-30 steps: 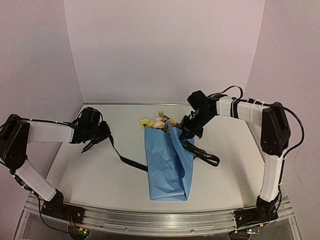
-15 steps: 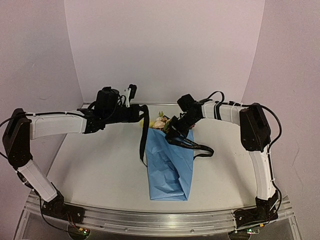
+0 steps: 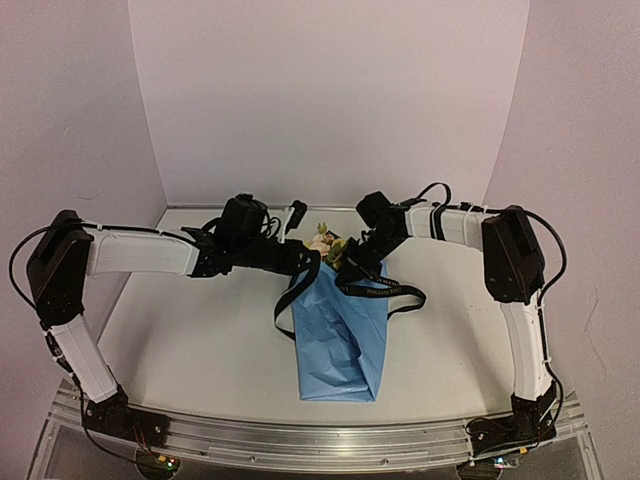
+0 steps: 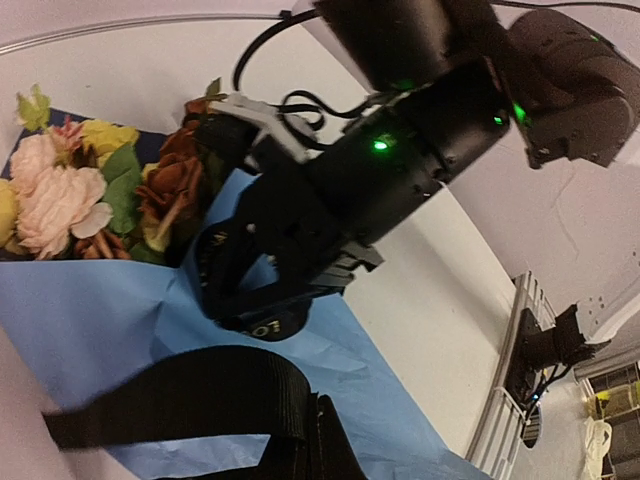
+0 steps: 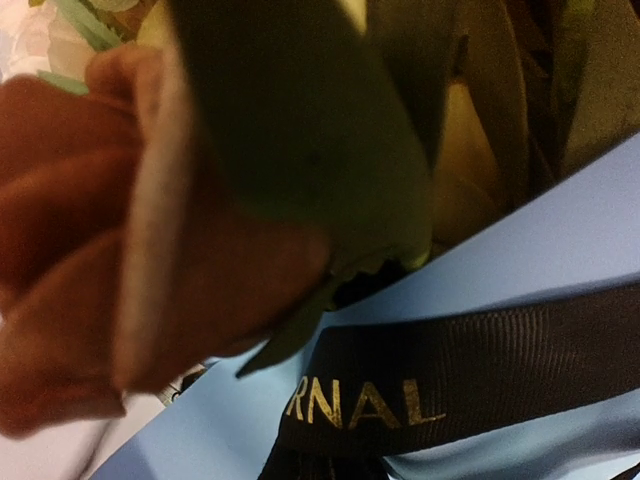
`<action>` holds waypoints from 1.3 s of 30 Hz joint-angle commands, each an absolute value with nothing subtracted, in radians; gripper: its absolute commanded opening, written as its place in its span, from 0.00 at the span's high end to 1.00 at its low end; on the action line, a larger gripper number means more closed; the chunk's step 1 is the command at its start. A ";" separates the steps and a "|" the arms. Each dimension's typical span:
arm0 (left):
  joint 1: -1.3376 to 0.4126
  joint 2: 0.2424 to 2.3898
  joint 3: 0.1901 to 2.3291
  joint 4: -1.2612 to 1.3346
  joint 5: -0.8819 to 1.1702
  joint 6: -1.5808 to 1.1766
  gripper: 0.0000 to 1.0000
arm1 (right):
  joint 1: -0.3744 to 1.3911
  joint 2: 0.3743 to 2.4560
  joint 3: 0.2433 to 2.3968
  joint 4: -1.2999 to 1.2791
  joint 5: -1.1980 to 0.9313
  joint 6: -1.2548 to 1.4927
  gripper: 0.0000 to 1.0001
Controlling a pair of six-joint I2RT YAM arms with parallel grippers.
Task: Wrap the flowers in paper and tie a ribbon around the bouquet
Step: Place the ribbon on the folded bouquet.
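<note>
At frame centre, flat on the tabletop (image 3: 190, 340): bouquet (image 3: 338, 325), flowers (image 3: 322, 241) at its upper end. Beside those flowers, left hand (image 3: 306, 262) and right hand (image 3: 347, 268), both clamped on the ribbon (image 3: 400, 293), draped over blue paper (image 3: 345, 370).

You have: light-blue paper (image 3: 340, 345); black ribbon (image 5: 480, 360), pale gold lettering; flowers (image 4: 60, 195) pink, yellow, rust-orange, green.
</note>
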State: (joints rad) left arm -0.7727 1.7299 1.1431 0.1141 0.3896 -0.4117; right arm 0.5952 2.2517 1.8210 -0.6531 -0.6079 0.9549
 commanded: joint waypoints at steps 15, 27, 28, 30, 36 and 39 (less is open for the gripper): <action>-0.875 1.653 1.259 0.079 0.529 -0.362 0.99 | 0.618 2.267 1.866 -0.671 -0.578 0.939 1.00; -0.875 1.936 1.346 -0.046 0.543 -0.389 1.00 | 0.586 2.105 1.793 -0.724 -0.546 0.889 1.00; -0.874 1.941 1.343 -0.046 0.538 -0.395 1.00 | 0.578 2.084 1.767 -0.723 -0.544 0.887 1.00; -0.869 1.952 1.336 -0.048 0.514 -0.411 1.00 | 0.562 2.026 1.721 -0.722 -0.546 0.878 1.00; -0.829 1.986 1.325 -0.062 0.468 -0.464 1.00 | 0.563 1.839 1.525 -0.723 -0.624 0.814 1.00; -0.816 1.986 1.320 -0.064 0.463 -0.472 1.00 | 0.588 1.727 1.350 -0.721 -0.657 0.764 1.00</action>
